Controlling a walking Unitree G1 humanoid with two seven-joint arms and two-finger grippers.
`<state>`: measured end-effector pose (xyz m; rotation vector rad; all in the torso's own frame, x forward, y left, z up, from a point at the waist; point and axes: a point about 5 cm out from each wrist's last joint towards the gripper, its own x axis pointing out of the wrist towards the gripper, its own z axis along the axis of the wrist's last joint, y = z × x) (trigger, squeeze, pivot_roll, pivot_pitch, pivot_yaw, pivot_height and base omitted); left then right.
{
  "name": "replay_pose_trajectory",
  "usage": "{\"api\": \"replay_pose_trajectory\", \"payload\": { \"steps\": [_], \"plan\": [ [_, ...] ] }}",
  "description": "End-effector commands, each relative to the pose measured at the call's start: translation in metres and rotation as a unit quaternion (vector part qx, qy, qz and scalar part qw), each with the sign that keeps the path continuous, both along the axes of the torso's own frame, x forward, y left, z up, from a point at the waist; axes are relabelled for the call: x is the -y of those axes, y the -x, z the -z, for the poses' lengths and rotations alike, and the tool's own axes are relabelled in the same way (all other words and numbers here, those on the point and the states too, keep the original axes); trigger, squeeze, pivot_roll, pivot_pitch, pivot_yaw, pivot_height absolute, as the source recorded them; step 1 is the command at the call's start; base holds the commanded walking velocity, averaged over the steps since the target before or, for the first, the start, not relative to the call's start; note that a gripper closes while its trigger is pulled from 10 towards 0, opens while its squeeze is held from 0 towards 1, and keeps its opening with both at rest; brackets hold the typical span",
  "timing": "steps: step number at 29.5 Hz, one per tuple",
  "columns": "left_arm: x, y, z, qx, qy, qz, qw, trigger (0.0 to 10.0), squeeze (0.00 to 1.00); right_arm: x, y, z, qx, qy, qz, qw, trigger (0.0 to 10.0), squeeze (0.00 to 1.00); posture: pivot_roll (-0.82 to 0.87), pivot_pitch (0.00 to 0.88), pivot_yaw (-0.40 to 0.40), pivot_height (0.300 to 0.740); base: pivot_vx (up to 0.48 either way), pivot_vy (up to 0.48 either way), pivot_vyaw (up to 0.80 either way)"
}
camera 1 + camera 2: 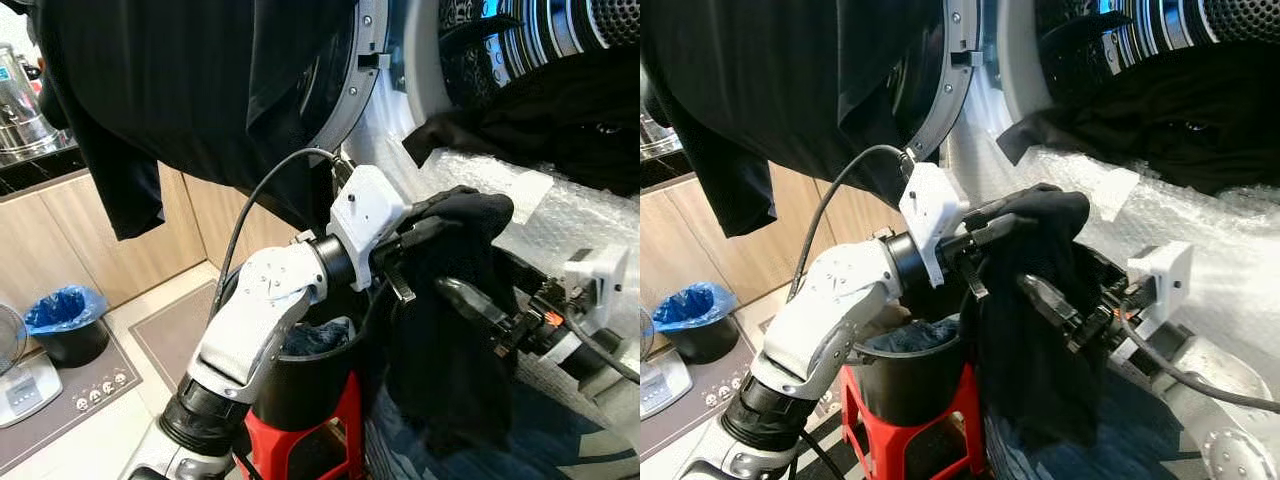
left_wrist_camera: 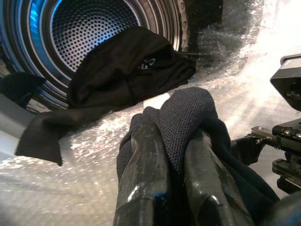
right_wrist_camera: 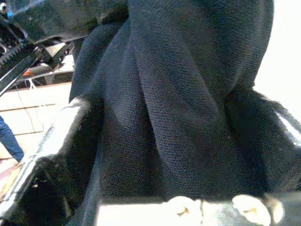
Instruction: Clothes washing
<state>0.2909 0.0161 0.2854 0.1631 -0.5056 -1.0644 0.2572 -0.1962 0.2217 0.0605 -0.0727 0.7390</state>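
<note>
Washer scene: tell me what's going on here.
The robot is loading laundry. Its left gripper is shut on a dark garment, held up in front of the open washer drum. The right gripper is at the same garment, fingers on either side of the cloth. Another dark garment already lies in the drum's mouth. A black bucket with more clothes sits on a red stool below.

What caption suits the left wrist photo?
Left pincer shut on a dark garment, facing the washer drum that holds another black garment.
</note>
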Motion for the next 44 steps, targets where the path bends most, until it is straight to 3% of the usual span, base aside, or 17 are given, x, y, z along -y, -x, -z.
{"api": "replay_pose_trajectory", "payload": {
  "steps": [1, 7, 13, 19, 20, 21, 22, 23, 44],
  "plan": [
    [0.005, 0.003, -0.019, 0.031, 0.022, 0.006, 0.999, 10.0, 0.00, -0.011, -0.003, -0.002, -0.001, 0.017, -0.006, 1.000, 10.0, 0.00, -0.11, 0.000, -0.005, 0.740, 0.000, 0.000, 0.00],
    [0.013, 0.002, -0.025, 0.034, 0.035, 0.010, 0.999, 10.0, 0.00, -0.025, -0.009, -0.004, -0.002, 0.024, -0.006, 1.000, 10.0, 0.00, -0.11, 0.000, -0.015, 0.740, 0.000, 0.000, 0.00],
    [0.029, 0.003, -0.036, 0.042, 0.055, 0.025, 0.997, 10.0, 0.00, -0.056, -0.015, -0.003, -0.005, 0.012, -0.020, 1.000, 10.0, 0.00, -0.11, 0.000, -0.016, 0.740, 0.000, 0.000, 0.00],
    [0.034, 0.002, -0.038, 0.041, 0.061, 0.031, 0.997, 10.0, 0.00, -0.064, -0.023, -0.004, -0.012, -0.018, 0.009, 1.000, 10.0, 0.00, -0.12, 0.000, -0.012, 0.740, 0.000, 0.000, 0.00],
    [0.035, 0.003, -0.038, 0.042, 0.062, 0.032, 0.997, 10.0, 0.00, -0.065, -0.025, -0.004, -0.016, -0.026, 0.013, 0.999, 4.4, 0.00, -0.12, 0.000, -0.011, 0.740, 0.000, 0.000, 0.00],
    [0.036, 0.003, -0.038, 0.043, 0.062, 0.033, 0.997, 10.0, 0.00, -0.065, -0.025, -0.003, -0.019, -0.031, 0.015, 0.999, 4.4, 0.00, -0.12, 0.000, -0.011, 0.740, 0.000, 0.000, 0.00],
    [0.037, 0.003, -0.039, 0.043, 0.064, 0.034, 0.996, 10.0, 0.00, -0.066, -0.028, -0.003, -0.027, -0.038, 0.025, 0.999, 0.2, 0.00, -0.11, 0.000, -0.009, 0.740, 0.000, 0.000, 0.00],
    [0.037, 0.003, -0.039, 0.043, 0.065, 0.035, 0.996, 10.0, 0.00, -0.065, -0.030, -0.002, -0.031, -0.044, 0.034, 0.998, 0.0, 0.00, -0.11, 0.000, -0.008, 0.740, 0.000, 0.000, 0.00],
    [0.040, 0.001, -0.051, 0.057, 0.088, 0.025, 0.994, 10.0, 0.00, -0.060, -0.041, 0.006, -0.079, -0.058, 0.073, 0.993, 0.0, 0.00, -0.10, 0.000, 0.001, 0.740, 0.000, 0.000, 0.00]
  ]
}}
